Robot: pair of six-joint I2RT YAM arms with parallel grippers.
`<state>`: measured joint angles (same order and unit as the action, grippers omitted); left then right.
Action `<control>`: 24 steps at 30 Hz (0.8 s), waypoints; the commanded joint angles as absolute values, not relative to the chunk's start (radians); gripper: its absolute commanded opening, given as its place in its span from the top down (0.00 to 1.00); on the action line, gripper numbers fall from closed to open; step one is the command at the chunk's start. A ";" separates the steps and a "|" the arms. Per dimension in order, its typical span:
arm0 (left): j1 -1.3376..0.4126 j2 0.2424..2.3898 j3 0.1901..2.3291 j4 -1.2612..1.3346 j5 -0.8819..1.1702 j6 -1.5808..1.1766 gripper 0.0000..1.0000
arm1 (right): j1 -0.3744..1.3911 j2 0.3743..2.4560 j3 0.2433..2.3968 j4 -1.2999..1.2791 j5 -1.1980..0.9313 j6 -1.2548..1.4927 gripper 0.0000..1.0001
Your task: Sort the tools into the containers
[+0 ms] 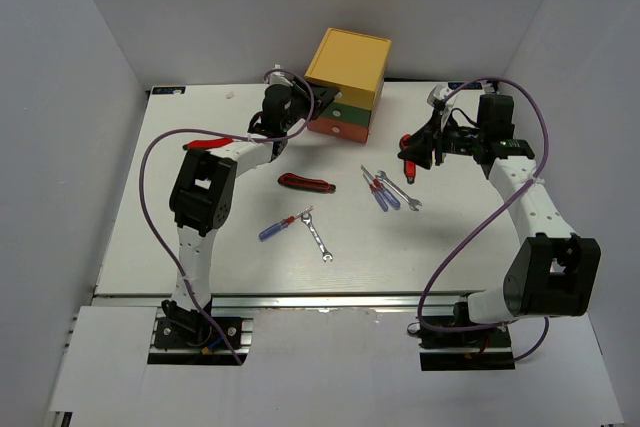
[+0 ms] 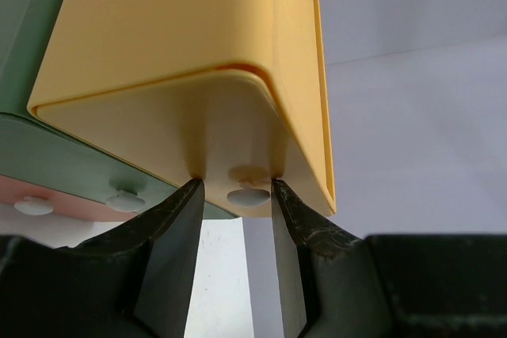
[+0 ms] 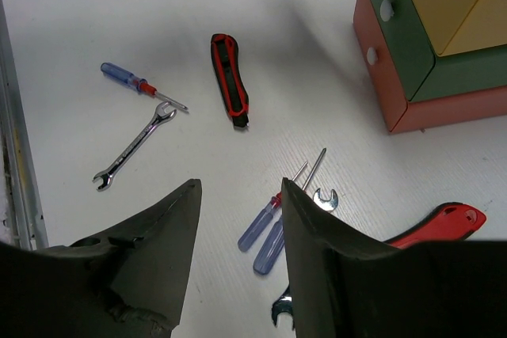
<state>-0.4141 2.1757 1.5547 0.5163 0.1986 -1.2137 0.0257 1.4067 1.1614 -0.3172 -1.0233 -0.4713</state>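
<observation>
The containers are stacked at the back: yellow drawer [image 1: 348, 65] [image 2: 198, 61] over green [image 1: 345, 107] over orange-red [image 1: 338, 128] [image 3: 380, 69]. My left gripper [image 1: 303, 115] [image 2: 236, 184] is at the yellow drawer's front, jaws either side of its white knob [image 2: 248, 195] with a gap on the left. The right gripper [image 1: 415, 152] [image 3: 238, 187] hangs open and empty over the table. Beside it lies a red-handled knife [image 1: 409, 160] [image 3: 444, 223]. The other tools on the table are a second knife [image 1: 306, 183] [image 3: 230, 81], two blue screwdrivers [image 1: 381, 190] [image 3: 269, 227] and a wrench [image 1: 402, 193].
A third blue screwdriver [image 1: 279, 226] [image 3: 139, 83] and a second wrench [image 1: 318, 234] [image 3: 133, 150] lie front of centre. White walls close in the table [image 1: 230, 257] on three sides. Purple cables loop over both arms.
</observation>
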 commanded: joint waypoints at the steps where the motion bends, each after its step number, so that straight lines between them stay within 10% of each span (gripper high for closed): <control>1: -0.408 2.168 1.569 0.541 0.213 -1.227 0.50 | 0.020 1.376 1.150 -0.293 -1.034 -0.469 0.48; 24: -0.417 2.177 1.575 0.551 0.232 -1.273 0.54 | 0.020 1.376 1.146 -0.288 -1.034 -0.469 0.48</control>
<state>-0.4145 2.1799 1.5528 0.5320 0.2153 -1.2686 0.0254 1.4048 1.1477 -0.3122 -1.0229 -0.4717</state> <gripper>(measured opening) 0.460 0.516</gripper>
